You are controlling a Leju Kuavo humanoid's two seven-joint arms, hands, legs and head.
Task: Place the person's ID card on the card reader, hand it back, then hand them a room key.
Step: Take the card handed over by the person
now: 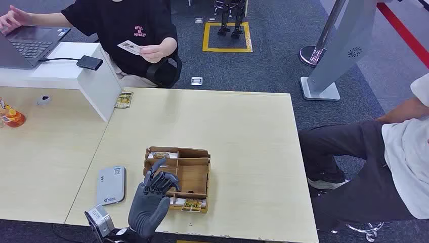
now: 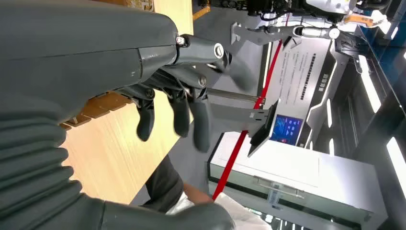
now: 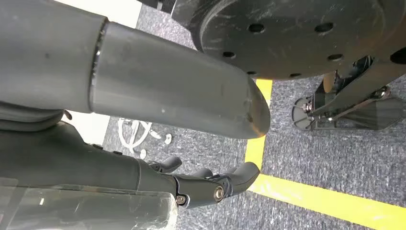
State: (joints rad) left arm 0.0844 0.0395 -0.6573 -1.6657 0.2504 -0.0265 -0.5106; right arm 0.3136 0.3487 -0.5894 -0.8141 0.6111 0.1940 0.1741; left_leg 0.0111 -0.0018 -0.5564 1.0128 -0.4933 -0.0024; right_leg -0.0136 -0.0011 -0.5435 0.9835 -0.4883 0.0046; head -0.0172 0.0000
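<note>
Fingers [image 1: 161, 178] of the left hand [image 1: 150, 200] hang apart, empty, over the compartmented wooden box [image 1: 195, 169] — right hand's [image 3: 191, 184] fingers spread too; person's black shirt [image 1: 126, 25] reads "STILL".

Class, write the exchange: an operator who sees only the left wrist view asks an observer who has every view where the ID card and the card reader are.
Operator: Where is the ID card?
Observer: The person in black across the table holds the ID card.
Operator: And the card reader?
Observer: The card reader lies flat on the table, just left of the left hand.
</note>
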